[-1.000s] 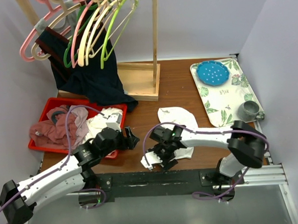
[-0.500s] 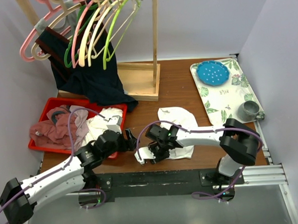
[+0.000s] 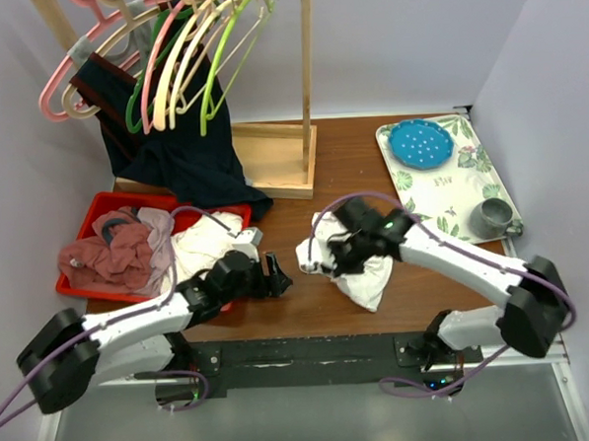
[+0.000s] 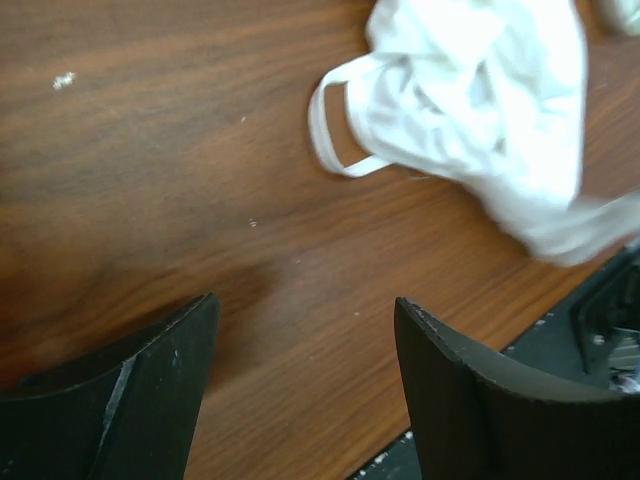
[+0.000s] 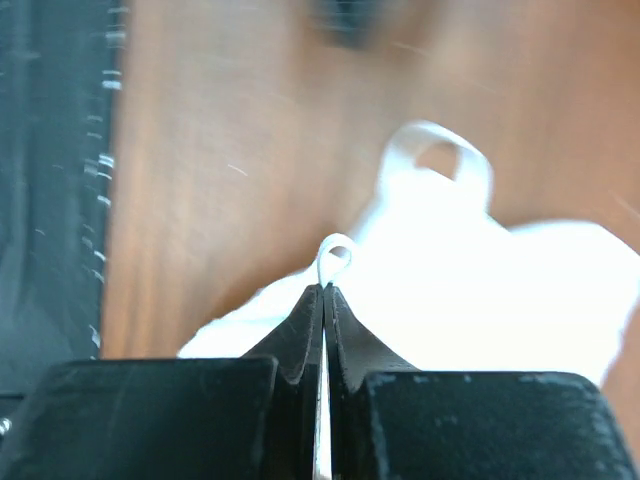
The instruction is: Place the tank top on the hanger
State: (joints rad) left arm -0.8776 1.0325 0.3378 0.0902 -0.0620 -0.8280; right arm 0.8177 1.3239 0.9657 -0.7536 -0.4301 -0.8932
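The white tank top [image 3: 364, 273] hangs bunched from my right gripper [image 3: 342, 246], which is shut on a thin fold of it a little above the table; in the right wrist view a small loop of fabric sticks out past the closed tips [image 5: 325, 288], with the tank top [image 5: 480, 290] spread below. My left gripper [image 3: 278, 276] stands open low over the bare wood, just left of the cloth; its view shows the tank top [image 4: 470, 90] and one strap loop ahead of the spread fingers [image 4: 305, 310]. The lime hanger [image 3: 229, 56] hangs on the rack at the back left.
A wooden rack [image 3: 307, 82] holds several other hangers and a dark navy garment [image 3: 187, 157]. A red bin [image 3: 104, 202] of clothes sits at the left. A floral tray [image 3: 442, 198] at the right carries a blue plate [image 3: 421, 143] and a grey cup [image 3: 492, 215].
My right gripper has shut on the tank top and carried it up and back from the table's front edge. My left gripper has slid right towards it, still open.
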